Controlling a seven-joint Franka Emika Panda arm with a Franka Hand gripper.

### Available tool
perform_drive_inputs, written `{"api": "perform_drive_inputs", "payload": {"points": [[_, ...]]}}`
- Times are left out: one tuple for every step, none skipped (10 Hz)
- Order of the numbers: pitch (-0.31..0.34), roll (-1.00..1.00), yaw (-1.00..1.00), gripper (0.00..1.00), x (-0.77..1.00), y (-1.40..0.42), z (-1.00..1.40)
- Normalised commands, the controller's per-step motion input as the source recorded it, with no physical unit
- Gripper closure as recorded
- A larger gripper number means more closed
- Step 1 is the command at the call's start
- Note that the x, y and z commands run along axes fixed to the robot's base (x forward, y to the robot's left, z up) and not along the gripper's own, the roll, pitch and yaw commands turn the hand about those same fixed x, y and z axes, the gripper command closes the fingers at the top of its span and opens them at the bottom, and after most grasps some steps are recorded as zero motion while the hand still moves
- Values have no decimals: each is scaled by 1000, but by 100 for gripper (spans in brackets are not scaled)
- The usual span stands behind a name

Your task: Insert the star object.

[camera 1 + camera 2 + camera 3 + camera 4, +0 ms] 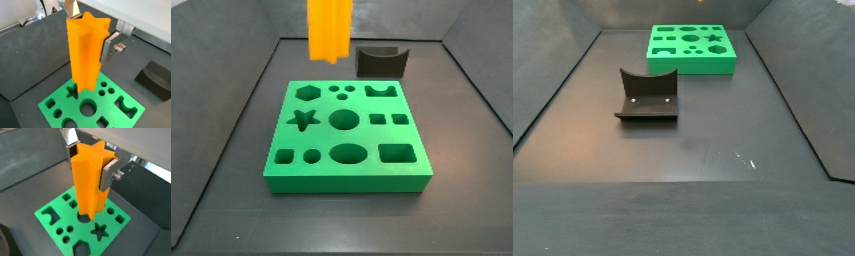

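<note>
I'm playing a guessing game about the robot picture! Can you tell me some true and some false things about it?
1. The gripper holds the star object. True.
2. The star object is lying flat on the floor. False: it hangs upright above the green block.
3. The star object is already inside the star hole. False: in a side view that hole is open.
4. A dark grey block sits on the floor beyond the green block. True.
5. The green block has only one hole. False: it has many, of different shapes.

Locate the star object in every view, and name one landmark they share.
Wrist view: star object centre, upright, held in the gripper.
Wrist view: centre, above the green block.
Side view: top edge, partly cropped.
Side view: not in it.
Shared landmark: green block.
</note>
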Motion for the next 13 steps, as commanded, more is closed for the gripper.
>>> {"api": "perform_drive_inputs", "payload": {"points": [[-89, 53, 106, 100, -154, 80, -994], [-53, 54, 129, 100, -109, 74, -783], [-17, 47, 120, 100, -29, 9, -746], [-107, 0, 77, 100, -266, 0, -731], [-99, 69, 94, 100, -243, 0, -711], [-80, 264, 43, 100, -263, -149, -674], [-27, 360, 29, 100, -260, -197, -657], [0, 354, 0, 100, -263, -223, -580], [0, 317, 0, 100, -183, -280, -414], [0, 239, 0, 100, -111, -277, -297], [0, 90, 0, 100, -80, -231, -209], [-7, 34, 0, 100, -77, -229, -166], [0, 19, -74, 100, -80, -243, -120]]}}
